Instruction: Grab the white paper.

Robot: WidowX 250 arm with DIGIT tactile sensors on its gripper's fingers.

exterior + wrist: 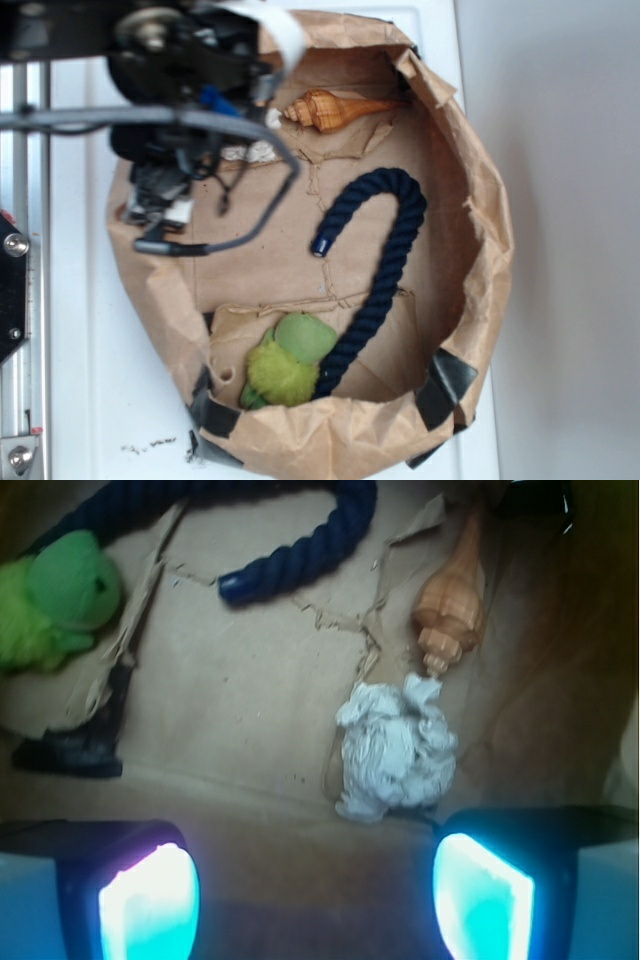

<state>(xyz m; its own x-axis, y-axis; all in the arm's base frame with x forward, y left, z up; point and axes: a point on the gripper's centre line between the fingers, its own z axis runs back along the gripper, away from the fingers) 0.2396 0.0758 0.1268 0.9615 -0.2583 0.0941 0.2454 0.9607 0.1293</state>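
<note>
Arm (pixel 170 90): black, at the top left of the overhead view, over the left side of the brown paper bag (pixel 480 230); a grey cable (pixel 250 215) loops down from it

Gripper (pixel 315 885): spread wide in the wrist view; its two glowing fingers (pixel 150 905) stand well apart along the bottom edge, nothing between them; it hangs above the bag floor

Green toy (pixel 55 605): fuzzy, at the far left of the wrist view, lying on the bag floor; in the overhead view it sits near the bottom of the bag, just beside one end of the rope

Rope (pixel 375 265): thick, dark blue, curved like a hook across the middle of the bag; its capped end (pixel 232 587) points down and left in the wrist view

White paper (pixel 395 750): crumpled wad on the bag floor, right of centre in the wrist view; just above the right finger, not between the fingers; from overhead only a sliver shows under the arm (pixel 260 152)

Seashell (pixel 452 605): orange, ridged, just beyond the paper; its narrow tip meets the wad's top edge
</note>
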